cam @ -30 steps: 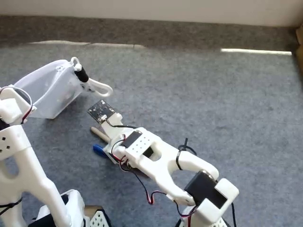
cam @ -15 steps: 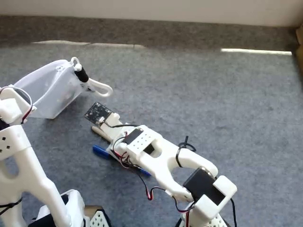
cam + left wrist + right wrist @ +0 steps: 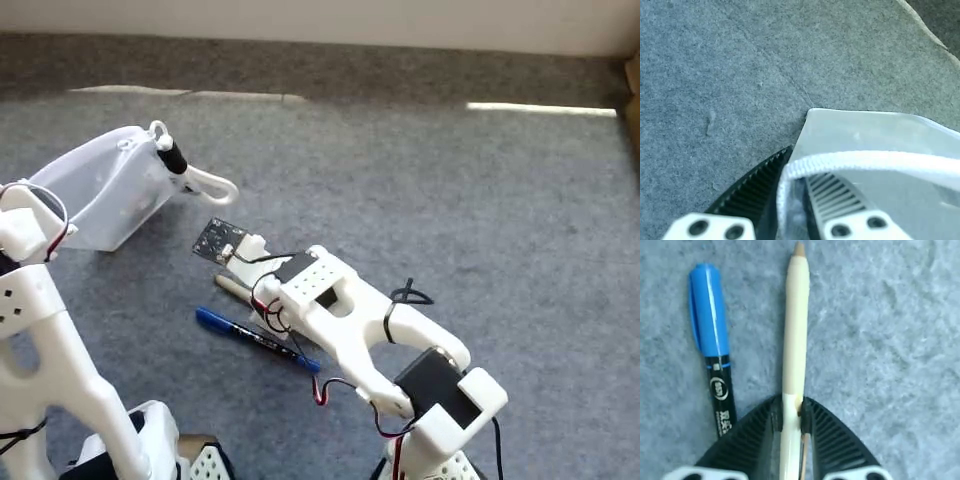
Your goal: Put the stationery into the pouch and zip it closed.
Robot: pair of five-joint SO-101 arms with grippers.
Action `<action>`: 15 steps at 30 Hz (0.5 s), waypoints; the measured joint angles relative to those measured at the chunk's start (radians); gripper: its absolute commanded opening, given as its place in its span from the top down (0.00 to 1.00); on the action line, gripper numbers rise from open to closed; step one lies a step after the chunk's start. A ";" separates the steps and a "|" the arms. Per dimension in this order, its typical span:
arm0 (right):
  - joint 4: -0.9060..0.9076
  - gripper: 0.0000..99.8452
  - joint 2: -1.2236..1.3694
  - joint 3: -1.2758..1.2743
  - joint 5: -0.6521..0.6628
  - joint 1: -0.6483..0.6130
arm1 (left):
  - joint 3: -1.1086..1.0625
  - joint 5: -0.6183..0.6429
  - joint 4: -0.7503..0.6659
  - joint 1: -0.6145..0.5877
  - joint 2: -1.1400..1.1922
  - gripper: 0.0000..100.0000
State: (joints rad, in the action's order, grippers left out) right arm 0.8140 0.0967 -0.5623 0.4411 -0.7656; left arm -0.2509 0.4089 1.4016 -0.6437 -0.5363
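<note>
Now right claw [image 3: 790, 412] shifted off marker [image 3: 258, 342], gripping pencil [image 3: 796, 325].

Setting logged as a robotics work area; we cannot tell lab from home workshop.

Evidence:
- Grey felt [image 3: 480, 220] covers the whole work surface.
- On the felt stands a white printed arm [image 3: 350, 330], with a second arm [image 3: 40, 340] beside it.
- We note loose red and black wires [image 3: 268, 308] and a bare circuit board [image 3: 218, 240] at one wrist.
- The right gripper [image 3: 790, 405] has ribbed black fingers [image 3: 755, 435].
- Along the felt's far edge run a darker strip [image 3: 350, 60] and a pale wall [image 3: 350, 15].
- A streak of daylight [image 3: 540, 108] crosses the felt near that edge.
</note>
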 measured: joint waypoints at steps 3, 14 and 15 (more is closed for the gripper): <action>0.063 0.99 0.000 0.002 0.040 0.015 | 0.000 0.000 -0.002 0.000 0.000 0.99; 0.146 0.88 -0.002 0.002 0.140 0.049 | 0.000 0.000 -0.003 0.000 0.000 0.99; 0.146 0.86 -0.002 0.002 0.140 0.049 | 0.000 0.000 -0.003 0.000 0.000 0.99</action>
State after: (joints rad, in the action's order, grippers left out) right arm 0.9597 0.0951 -0.5608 0.5808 -0.7165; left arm -0.2509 0.4089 1.3986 -0.6437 -0.5363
